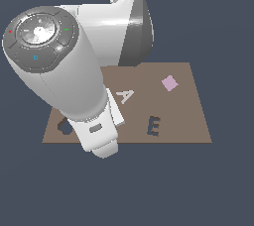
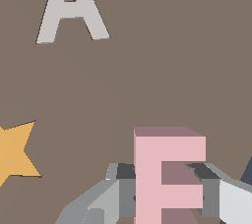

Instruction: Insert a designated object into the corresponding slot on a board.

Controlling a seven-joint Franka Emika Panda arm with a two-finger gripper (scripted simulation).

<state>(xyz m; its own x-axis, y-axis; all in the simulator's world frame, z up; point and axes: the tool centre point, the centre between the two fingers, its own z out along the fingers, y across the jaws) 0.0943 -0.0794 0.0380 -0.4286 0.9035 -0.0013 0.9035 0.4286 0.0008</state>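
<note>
In the wrist view, the pink E-shaped block [image 2: 170, 169] sits between my two grey fingers [image 2: 125, 191], and my gripper [image 2: 167, 193] is shut on it over the brown board [image 2: 162, 61]. Only the upper part of the block shows. In the exterior view the white arm [image 1: 64, 71] hides both the block and the fingers. The dark E-shaped slot [image 1: 154, 126] lies on the board [image 1: 188, 121] towards the exterior view's right of the hand, uncovered.
A pale grey letter A [image 1: 125, 95] [image 2: 71, 9] lies mid-board. A lilac square [image 1: 169, 83] sits at the far right. A dark cloud-shaped cutout [image 1: 64, 126] is at the board's left edge. An orange star [image 2: 12, 152] shows in the wrist view.
</note>
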